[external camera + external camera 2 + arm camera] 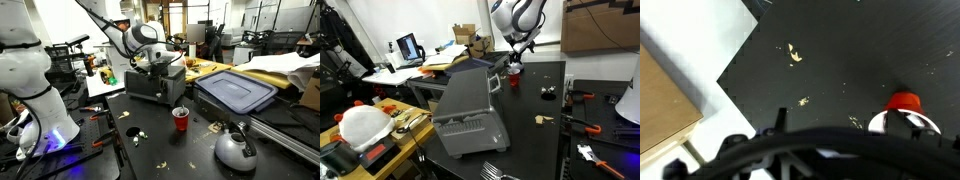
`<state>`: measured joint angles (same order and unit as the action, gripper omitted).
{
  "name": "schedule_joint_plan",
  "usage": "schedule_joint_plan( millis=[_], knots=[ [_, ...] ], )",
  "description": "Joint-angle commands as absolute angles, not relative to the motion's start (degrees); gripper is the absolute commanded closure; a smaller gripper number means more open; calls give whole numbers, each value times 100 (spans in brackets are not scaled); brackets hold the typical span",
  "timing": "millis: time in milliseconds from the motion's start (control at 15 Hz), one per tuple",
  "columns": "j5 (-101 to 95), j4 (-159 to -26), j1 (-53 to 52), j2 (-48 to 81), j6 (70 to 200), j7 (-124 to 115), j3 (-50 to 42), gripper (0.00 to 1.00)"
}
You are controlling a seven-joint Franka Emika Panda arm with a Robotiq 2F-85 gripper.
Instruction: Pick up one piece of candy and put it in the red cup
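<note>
While wrist view shows red cup (pixel 905 101), candy bits (pixel 793 52), exterior view adds toaster oven (pixel 465 110); claw (pixel 516 60) open

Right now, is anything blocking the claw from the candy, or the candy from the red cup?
Nothing visible does. The gripper hangs above the table, candy pieces lie loose on it, and the red cup stands upright and uncovered nearby.
</note>
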<state>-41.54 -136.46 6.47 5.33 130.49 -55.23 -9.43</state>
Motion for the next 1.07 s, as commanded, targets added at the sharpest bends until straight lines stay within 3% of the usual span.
schedule_joint_plan(
  millis=[0,1000],
  knots=[
    [-4693,-13797,633,418,13028,-6055,-999,0],
    [-6246,-13963,717,449,12785,-6773,-991,0]
  ],
)
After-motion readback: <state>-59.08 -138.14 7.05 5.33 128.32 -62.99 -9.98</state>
